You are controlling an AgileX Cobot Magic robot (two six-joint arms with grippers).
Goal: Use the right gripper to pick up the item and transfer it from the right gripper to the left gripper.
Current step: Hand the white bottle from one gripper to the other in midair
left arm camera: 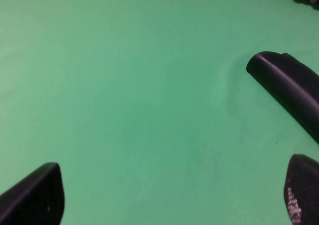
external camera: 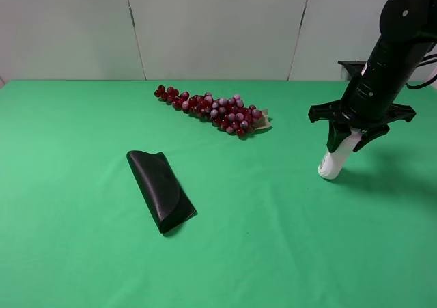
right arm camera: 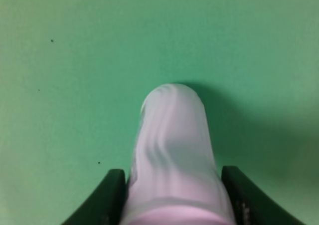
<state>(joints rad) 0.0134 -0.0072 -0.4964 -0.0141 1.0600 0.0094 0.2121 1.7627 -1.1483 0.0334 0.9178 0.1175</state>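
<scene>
The right gripper (external camera: 349, 136) is clamped on the white plastic bottle (external camera: 334, 160), with one finger (right arm camera: 106, 201) pressed against each side of the wavy body. The bottle tilts. Its upper end is hidden between the fingers and its rounded lower end points down toward 7 o'clock in the high view. That lower end is at the green table cloth (external camera: 82, 253); I cannot tell whether it touches the cloth or hangs just above it. A dark shadow lies directly beside it on the cloth. The bottle sits at about 3 o'clock on the table, well apart from the other things.

A bunch of red grapes (external camera: 215, 110) lies near 12 o'clock, with the bottle at roughly 4 o'clock from it. A black folded case (external camera: 160, 188) lies flat at about 9 o'clock, at 7 o'clock from the grapes, its long axis running from 11 to 5.

The left gripper (left arm camera: 167, 195) appears only in its own wrist view. Its fingertips (left arm camera: 32, 197) are spread wide with nothing between them but bare cloth. The case is well away from the fingertips, not touching them.
</scene>
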